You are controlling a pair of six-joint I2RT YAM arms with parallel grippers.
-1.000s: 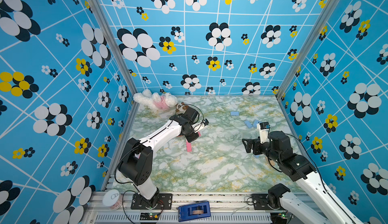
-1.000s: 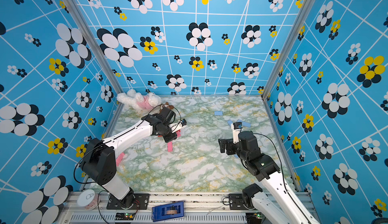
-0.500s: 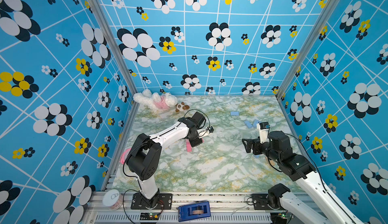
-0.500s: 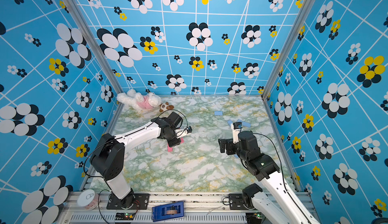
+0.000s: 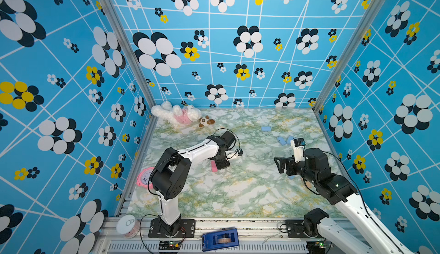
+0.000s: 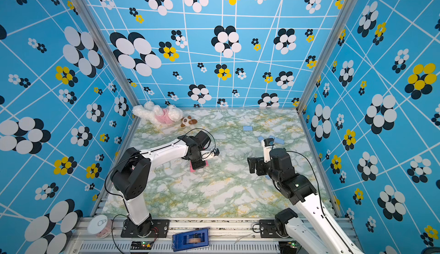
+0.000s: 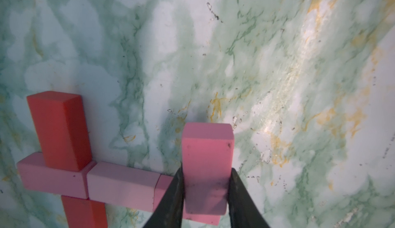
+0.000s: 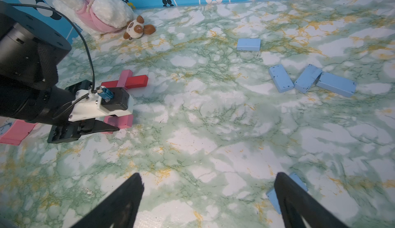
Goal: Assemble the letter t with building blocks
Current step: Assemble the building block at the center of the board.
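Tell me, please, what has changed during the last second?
The left hand, shut on a pink block, lowered it over the cross of red and pink blocks. Nothing was released. The right hand stayed open and still; the blue blocks did not move.

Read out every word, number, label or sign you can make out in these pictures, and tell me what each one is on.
No text here is clear enough to quote.
Pink alarm clock: marks on its dial, too small to read.
White link on the right arm: a line of dark print, too blurred to read.
Building blocks: no lettering, only dark specks.
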